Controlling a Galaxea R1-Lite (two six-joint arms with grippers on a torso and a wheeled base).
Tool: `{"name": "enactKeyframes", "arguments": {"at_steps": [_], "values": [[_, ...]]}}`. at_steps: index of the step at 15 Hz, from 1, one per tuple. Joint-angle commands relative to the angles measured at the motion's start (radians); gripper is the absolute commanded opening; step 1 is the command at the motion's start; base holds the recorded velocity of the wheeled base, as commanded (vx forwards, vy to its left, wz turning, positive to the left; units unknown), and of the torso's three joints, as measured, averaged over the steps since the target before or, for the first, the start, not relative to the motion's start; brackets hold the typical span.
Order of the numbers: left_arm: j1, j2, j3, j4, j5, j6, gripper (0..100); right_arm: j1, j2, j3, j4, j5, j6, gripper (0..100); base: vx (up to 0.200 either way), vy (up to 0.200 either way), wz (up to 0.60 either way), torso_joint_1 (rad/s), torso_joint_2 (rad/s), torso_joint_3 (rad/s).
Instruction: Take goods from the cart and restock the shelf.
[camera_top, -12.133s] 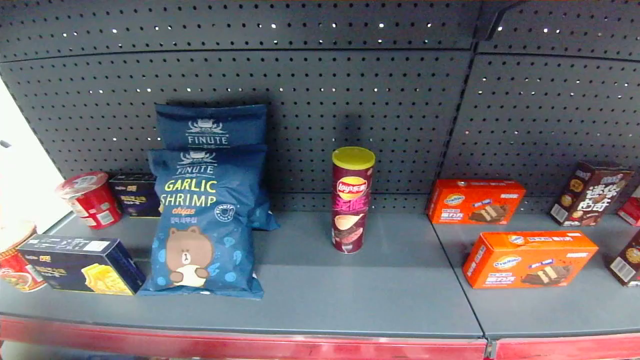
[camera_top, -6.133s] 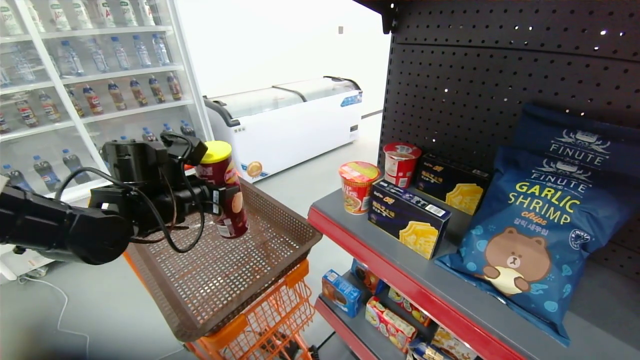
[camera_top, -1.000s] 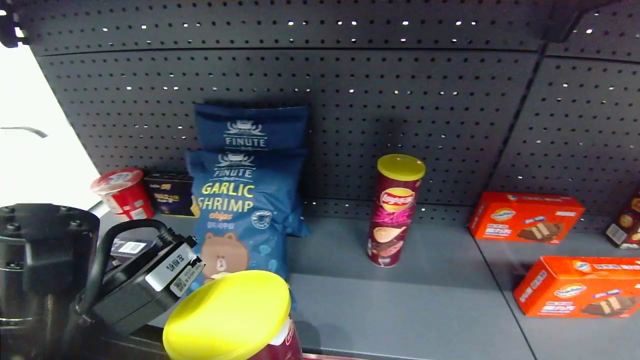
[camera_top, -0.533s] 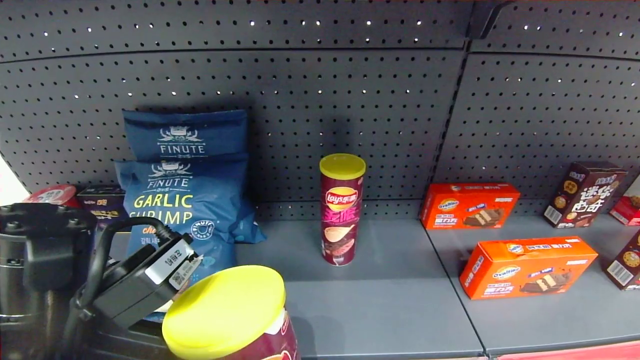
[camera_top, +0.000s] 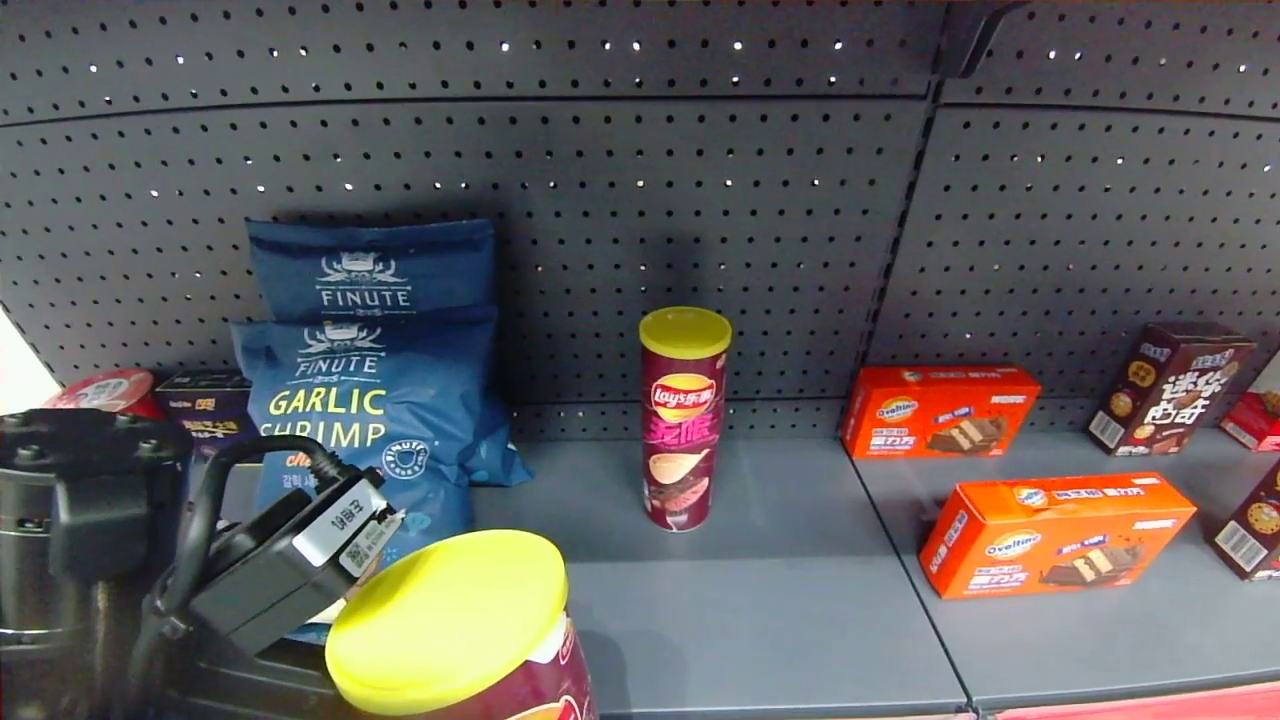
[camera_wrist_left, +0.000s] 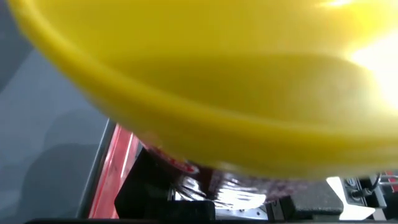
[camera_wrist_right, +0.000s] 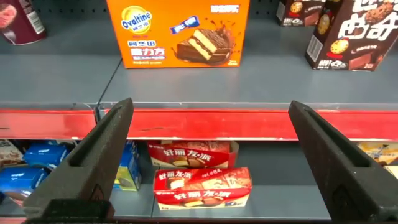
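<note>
Gripping a can (camera_top: 452, 622) low before the shelf (camera_top: 760, 600), the left jaws clasp it; a second can (camera_top: 684, 420) stands there upright. Right jaws gape wide.

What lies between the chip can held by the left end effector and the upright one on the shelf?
Nothing: the head view shows only bare grey shelf between the held can and the upright can; blue bags sit aside.
</note>
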Motion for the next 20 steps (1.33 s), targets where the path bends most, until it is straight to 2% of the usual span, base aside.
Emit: {"name": "enactKeyframes", "arguments": {"at_steps": [1, 9, 12, 13, 14, 15, 17, 20], "values": [[0.007, -0.001, 0.004, 0.0, 0.001, 0.0, 0, 0.001, 0.0, 0.0, 0.0, 0.0, 0.0, 100, 0.0, 0.0, 0.0, 0.0, 0.0, 0.0], [0.008, -0.002, 0.005, 0.0, 0.002, -0.001, 0, -0.001, 0.0, 0.0, 0.0, 0.0, 0.002, 100, 0.0, 0.0, 0.0, 0.0, 0.0, 0.0], [0.007, -0.005, 0.002, 0.0, 0.03, 0.0, 0, -0.008, 0.015, -0.002, 0.003, -0.006, -0.02, 100, 0.0, 0.0, 0.0, 0.0, 0.0, 0.0], [0.008, -0.01, -0.001, 0.0, 0.031, 0.0, 0, -0.013, 0.038, -0.04, 0.003, -0.034, 0.0, 100, 0.0, 0.0, 0.0, 0.0, 0.0, 0.0], [0.007, -0.008, -0.009, 0.0, 0.033, -0.001, 0, 0.012, 0.176, -0.25, 0.018, -0.041, 0.051, 100, 0.0, 0.0, 0.0, 0.0, 0.0, 0.0], [-0.003, -0.002, -0.007, 0.0, 0.033, 0.0, 0, 0.062, 0.365, -0.38, 0.076, -0.004, 0.106, 100, 0.0, 0.0, 0.0, 0.0, 0.0, 0.0], [-0.003, 0.004, -0.009, 0.0, 0.042, 0.0, 0, 0.133, 0.447, -0.48, 0.084, 0.072, 0.031, 100, 0.0, 0.0, 0.0, 0.0, 0.0, 0.0], [0.007, 0.01, -0.009, -0.002, 0.054, 0.002, 0, 0.262, 0.641, -0.522, 0.037, 0.203, 0.023, 100, 0.0, 0.0, 0.0, 0.0, 0.0, 0.0]]}}
